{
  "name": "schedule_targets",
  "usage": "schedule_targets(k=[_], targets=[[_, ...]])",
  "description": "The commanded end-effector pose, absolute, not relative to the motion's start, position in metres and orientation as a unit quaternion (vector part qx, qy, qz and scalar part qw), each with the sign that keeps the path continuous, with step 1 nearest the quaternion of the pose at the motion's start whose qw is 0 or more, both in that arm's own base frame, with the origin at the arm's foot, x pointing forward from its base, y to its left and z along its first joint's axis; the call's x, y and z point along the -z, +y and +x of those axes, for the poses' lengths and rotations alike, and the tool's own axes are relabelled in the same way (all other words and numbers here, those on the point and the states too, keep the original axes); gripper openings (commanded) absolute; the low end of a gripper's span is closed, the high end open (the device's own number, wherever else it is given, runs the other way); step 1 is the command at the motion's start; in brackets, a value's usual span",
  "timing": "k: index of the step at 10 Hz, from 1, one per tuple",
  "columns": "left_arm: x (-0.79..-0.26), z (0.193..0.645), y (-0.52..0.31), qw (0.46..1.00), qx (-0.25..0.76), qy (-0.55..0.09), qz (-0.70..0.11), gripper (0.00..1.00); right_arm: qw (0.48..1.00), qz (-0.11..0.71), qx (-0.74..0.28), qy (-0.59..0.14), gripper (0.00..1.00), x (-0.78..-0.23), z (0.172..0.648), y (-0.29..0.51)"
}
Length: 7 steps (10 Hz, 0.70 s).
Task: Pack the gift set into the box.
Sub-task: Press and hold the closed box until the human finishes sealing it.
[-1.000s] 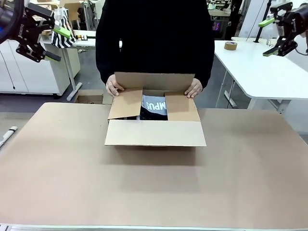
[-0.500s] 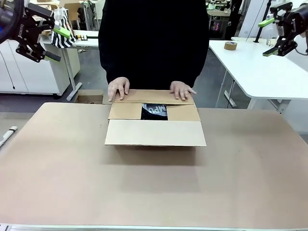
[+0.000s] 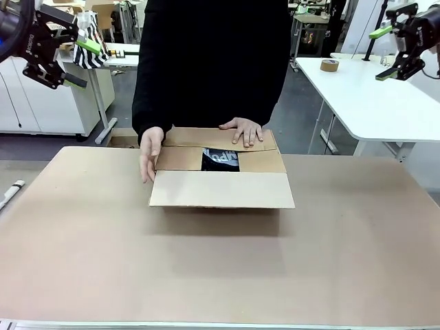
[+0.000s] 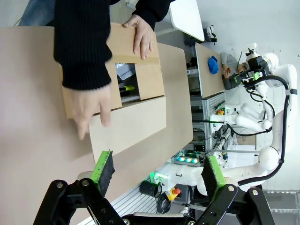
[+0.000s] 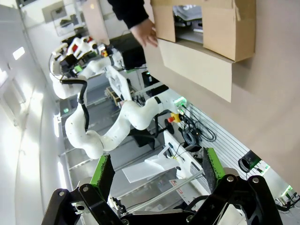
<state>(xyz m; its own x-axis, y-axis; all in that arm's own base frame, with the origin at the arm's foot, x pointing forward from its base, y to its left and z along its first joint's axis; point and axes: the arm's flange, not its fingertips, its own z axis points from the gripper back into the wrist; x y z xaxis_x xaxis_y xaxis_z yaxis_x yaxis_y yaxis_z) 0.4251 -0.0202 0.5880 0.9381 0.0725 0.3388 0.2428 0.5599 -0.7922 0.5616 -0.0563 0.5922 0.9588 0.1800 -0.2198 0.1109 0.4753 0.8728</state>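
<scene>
The box (image 3: pixel 221 189) stands mid-table toward the far side. Its two side flaps and far flap are folded in, and the near flap lies open toward me. Through the remaining gap the gift set (image 3: pixel 220 159) shows as grey fabric with white letters. One of the person's hands (image 3: pixel 241 130) presses the far flap, the other (image 3: pixel 149 155) is at the box's left side. My left gripper (image 3: pixel 60 51) hangs open, high at the far left. My right gripper (image 3: pixel 390 51) is open, high at the far right. Both wrist views show open, empty grippers (image 4: pixel 158 169) (image 5: pixel 156 168) and the box (image 4: pixel 140 79) (image 5: pixel 220 28).
The brown table top (image 3: pixel 220 268) is bare between the box and my side. A white table (image 3: pixel 371 103) at the right carries a tape roll (image 3: pixel 329 64). A black-and-white striped bag (image 3: pixel 88 53) stands behind my left gripper.
The person folded the far flap down over the side flaps, then moved one hand from that flap to the box's left side. Neither arm has moved.
</scene>
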Motion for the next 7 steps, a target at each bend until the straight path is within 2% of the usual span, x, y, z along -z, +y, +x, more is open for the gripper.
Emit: schedule_targets(k=[1,7], targets=[[-0.5912,0.4235,-0.0190,0.869,0.047,-0.162,-0.465,1.00,0.852,0.506,-0.017,0.137,1.00,-0.5920,0.5611,-0.0549],[-0.5912,0.4235,-0.0190,0.869,0.047,-0.162,-0.465,1.00,0.852,0.506,-0.017,0.137,1.00,-0.5920,0.5611,-0.0549]])
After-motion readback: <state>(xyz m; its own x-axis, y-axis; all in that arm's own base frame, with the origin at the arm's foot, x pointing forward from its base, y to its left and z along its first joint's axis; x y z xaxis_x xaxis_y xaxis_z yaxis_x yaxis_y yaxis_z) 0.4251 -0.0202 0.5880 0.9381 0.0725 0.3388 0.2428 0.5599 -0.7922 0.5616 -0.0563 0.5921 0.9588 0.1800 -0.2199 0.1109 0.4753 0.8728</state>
